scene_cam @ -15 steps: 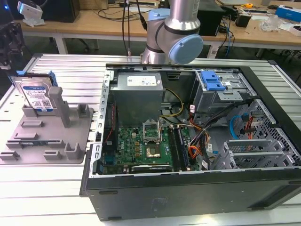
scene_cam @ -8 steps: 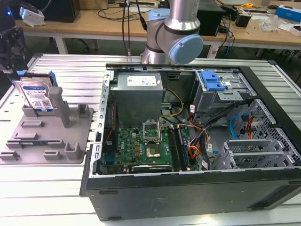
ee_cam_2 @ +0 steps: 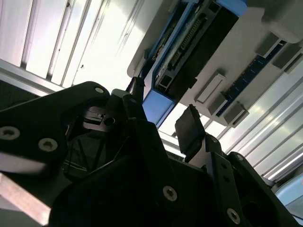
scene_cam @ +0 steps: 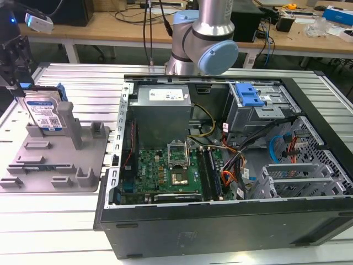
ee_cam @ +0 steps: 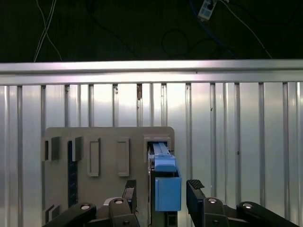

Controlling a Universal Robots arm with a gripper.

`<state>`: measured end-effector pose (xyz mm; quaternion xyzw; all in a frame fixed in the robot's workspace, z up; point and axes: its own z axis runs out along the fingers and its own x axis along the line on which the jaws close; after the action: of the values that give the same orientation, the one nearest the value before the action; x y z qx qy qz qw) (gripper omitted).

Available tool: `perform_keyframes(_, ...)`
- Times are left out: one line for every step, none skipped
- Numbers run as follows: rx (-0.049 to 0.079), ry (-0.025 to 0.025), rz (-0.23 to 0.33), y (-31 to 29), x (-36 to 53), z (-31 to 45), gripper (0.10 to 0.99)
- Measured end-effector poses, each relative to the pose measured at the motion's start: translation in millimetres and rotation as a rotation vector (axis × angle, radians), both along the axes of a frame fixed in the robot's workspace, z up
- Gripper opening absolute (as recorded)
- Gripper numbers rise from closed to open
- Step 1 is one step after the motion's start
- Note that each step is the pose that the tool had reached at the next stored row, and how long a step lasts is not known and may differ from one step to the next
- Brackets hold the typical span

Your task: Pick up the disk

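The disk (scene_cam: 44,113) stands on edge in a slot of the grey tray (scene_cam: 55,160), at the exterior view's left. It is silver with a white-and-blue label and blue side rails. My gripper (scene_cam: 22,88) hangs just above its far-left end. In the first wrist view the gripper (ee_cam: 162,189) is open, with a black finger on each side of the disk's blue rail (ee_cam: 166,189) and a narrow gap at both sides. The second wrist view shows the same straddle: the gripper (ee_cam_2: 163,111) sits around the blue rail end (ee_cam_2: 158,106), with the tray (ee_cam_2: 246,47) beyond it.
An open computer case (scene_cam: 220,165) takes up the middle and the exterior view's right, with a blue drive-bay bracket (scene_cam: 248,96) inside. The arm's joint (scene_cam: 204,38) rises behind it. Upright posts (scene_cam: 74,124) stand on the tray beside the disk. The slatted metal table (ee_cam: 236,132) lies underneath.
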<state>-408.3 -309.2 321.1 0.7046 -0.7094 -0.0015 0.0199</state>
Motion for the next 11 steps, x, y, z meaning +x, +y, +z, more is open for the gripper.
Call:
perform_keyframes(0.0,-0.0004,0.002,0.0,0.0,-0.8,0.541)
perform_keyframes(0.0,-0.0014,0.005,0.0,0.0,-2.4,0.541)
perform_keyframes(0.0,-0.0023,0.007,0.0,0.0,-3.4,0.541)
perform_keyframes(0.0,-0.0043,0.009,0.0,0.0,-4.4,0.541)
perform_keyframes(0.0,-0.0062,0.01,0.0,0.0,-5.0,0.541)
perform_keyframes(0.0,-0.0084,0.012,0.0,0.0,-5.6,0.541)
perform_keyframes(0.0,-0.0107,0.013,0.0,0.0,-6.5,0.541)
perform_keyframes(0.0,-0.0119,0.015,0.0,0.1,-7.1,0.541)
perform_keyframes(0.0,-0.0126,0.016,0.1,0.0,-8.1,0.541)
perform_keyframes(0.0,-0.0127,0.017,0.0,-0.1,-8.7,0.541)
perform_keyframes(0.0,-0.0129,0.019,0.0,-0.3,-9.8,0.541)
